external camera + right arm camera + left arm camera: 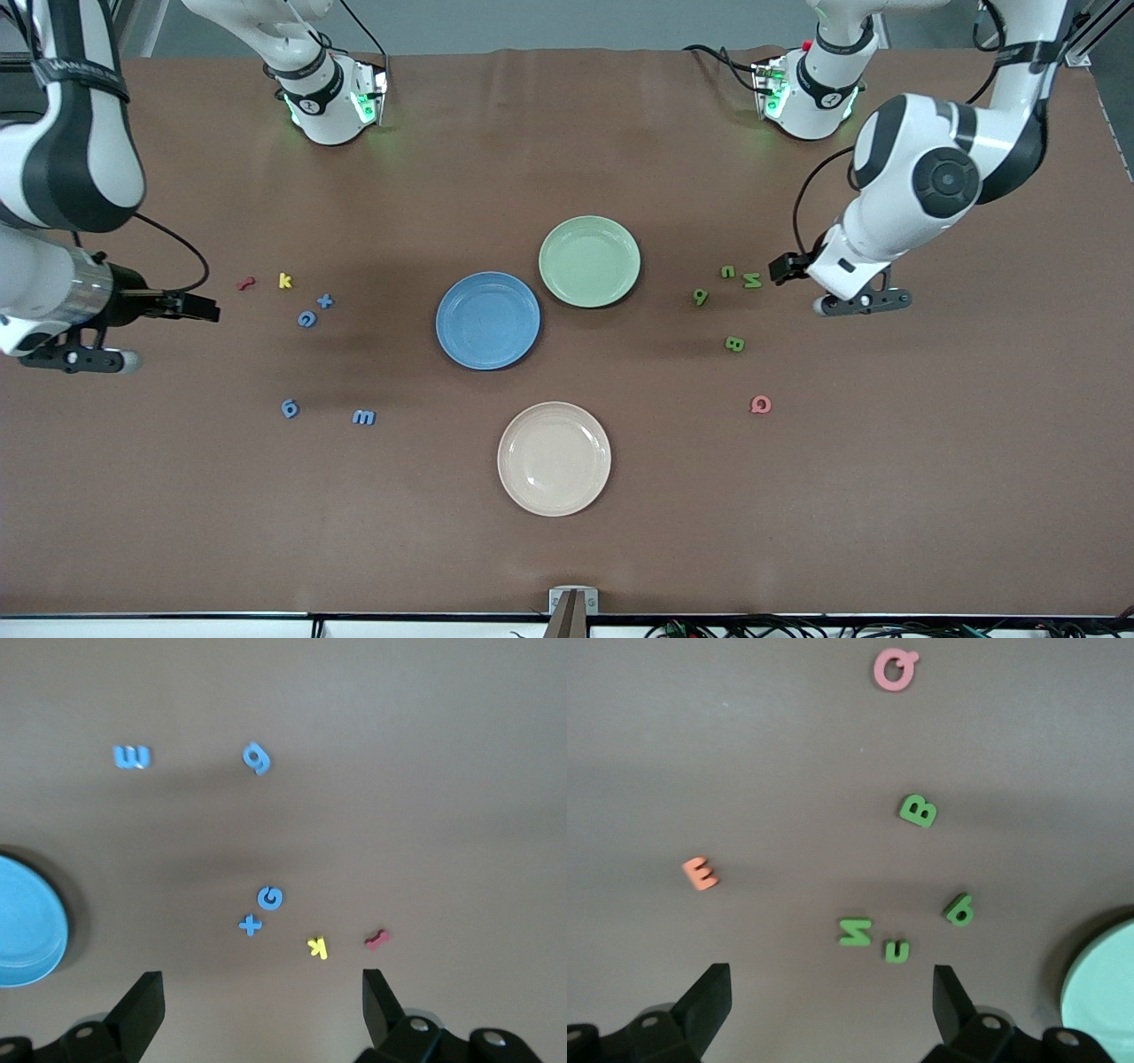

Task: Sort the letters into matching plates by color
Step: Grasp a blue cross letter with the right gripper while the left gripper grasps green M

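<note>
The blue plate [488, 320] and the pale green plate [589, 261] sit mid-table, close together. Four green letters lie toward the left arm's end: u [727, 272], N [752, 281], 9 [700, 297] and B [734, 344]. Four blue pieces lie toward the right arm's end: plus [325, 301], G [306, 319], 9 [290, 408] and m [364, 417]. My left gripper [785, 266] hangs open and empty beside the green N [855, 931] and u [897, 950]. My right gripper [190, 307] hangs open and empty beside the blue plus [251, 925] and G [269, 898].
A cream plate [554, 458] sits nearer the front camera than the two plates. A pink Q [760, 405] lies near the green B. A yellow k [284, 281] and a red piece [246, 283] lie beside the blue plus. The left wrist view shows an orange E [700, 873].
</note>
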